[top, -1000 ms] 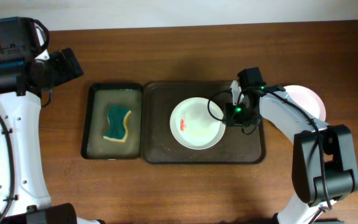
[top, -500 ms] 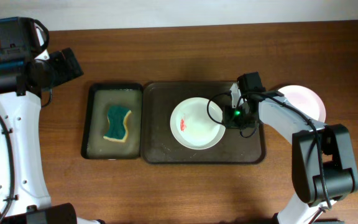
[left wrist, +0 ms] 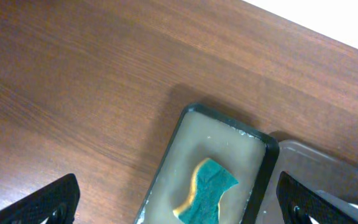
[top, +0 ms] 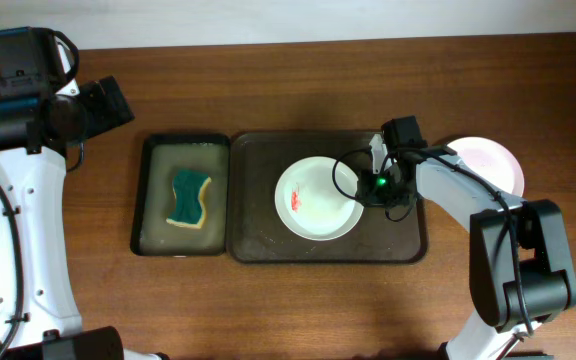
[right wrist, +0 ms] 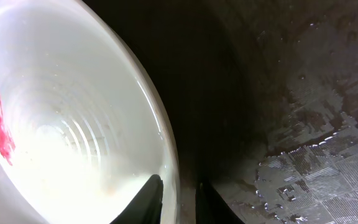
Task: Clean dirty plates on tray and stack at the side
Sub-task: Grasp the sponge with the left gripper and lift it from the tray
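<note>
Plate (top: pixel 316 198) rim pinched between right tool (right wrist: pixel 179 188) fingers, on tray (top: pixel 258 240).

The left arm (top: pixel 13 230) stretches forward on its side, wrist bent inward. The left gripper (top: pixel 116 102) hangs high, jaws spread wide. The right arm (top: pixel 463 185) reaches inward and low. The right gripper (right wrist: pixel 179 198) pinches a plate (right wrist: pixel 73 124) rim between its 2 fingers (right wrist: pixel 149 198).

Two plates (top: pixel 318 215) (top: pixel 498 162), two trays (top: pixel 253 200) (top: pixel 158 170), one sponge (top: pixel 189 197), two arms (top: pixel 458 190) (top: pixel 18 220).
</note>
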You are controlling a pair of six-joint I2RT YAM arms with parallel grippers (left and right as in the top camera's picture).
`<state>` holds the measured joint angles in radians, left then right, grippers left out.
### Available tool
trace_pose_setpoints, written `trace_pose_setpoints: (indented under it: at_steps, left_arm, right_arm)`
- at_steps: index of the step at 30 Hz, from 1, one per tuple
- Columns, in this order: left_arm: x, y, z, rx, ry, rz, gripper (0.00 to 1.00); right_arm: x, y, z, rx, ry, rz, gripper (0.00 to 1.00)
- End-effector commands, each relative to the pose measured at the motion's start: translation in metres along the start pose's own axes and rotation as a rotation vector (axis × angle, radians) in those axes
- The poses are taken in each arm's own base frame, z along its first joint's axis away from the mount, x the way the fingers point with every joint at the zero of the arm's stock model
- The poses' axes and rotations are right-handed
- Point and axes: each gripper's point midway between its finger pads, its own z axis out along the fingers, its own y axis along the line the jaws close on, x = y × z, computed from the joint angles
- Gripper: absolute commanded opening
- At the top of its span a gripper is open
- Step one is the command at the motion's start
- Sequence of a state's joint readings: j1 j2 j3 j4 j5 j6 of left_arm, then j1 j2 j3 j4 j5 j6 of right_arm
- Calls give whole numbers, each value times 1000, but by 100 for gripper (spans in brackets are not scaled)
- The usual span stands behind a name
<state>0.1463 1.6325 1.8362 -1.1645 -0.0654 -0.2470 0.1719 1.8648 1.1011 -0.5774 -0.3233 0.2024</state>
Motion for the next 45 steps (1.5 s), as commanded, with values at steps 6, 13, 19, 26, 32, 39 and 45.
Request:
trace_pose_setpoints:
  at_steps: [6,13,19,26,32,39,45]
  left_arm:
    - [120,-15,60,3,418,95,98]
    - [210,-20,144,39,459,237,88]
    - [201,-46,155,125,359,352,84]
    - [188,-55,165,145,294,366,72]
    - [212,-49,189,124,382,370,76]
    - [218,-48,194,124,403,370,47]
    - [198,-54,187,136,365,361,0]
  right_arm:
    - [2,2,0,-7,0,-8,20]
    - [2,2,0,-7,1,-8,21]
    - [2,2,0,-7,1,-8,21]
    - [2,2,0,-7,0,-8,21]
    - [1,2,0,-7,-3,-9,21]
    - [1,2,0,-7,-3,-9,21]
    - [1,2,0,-7,-3,-9,22]
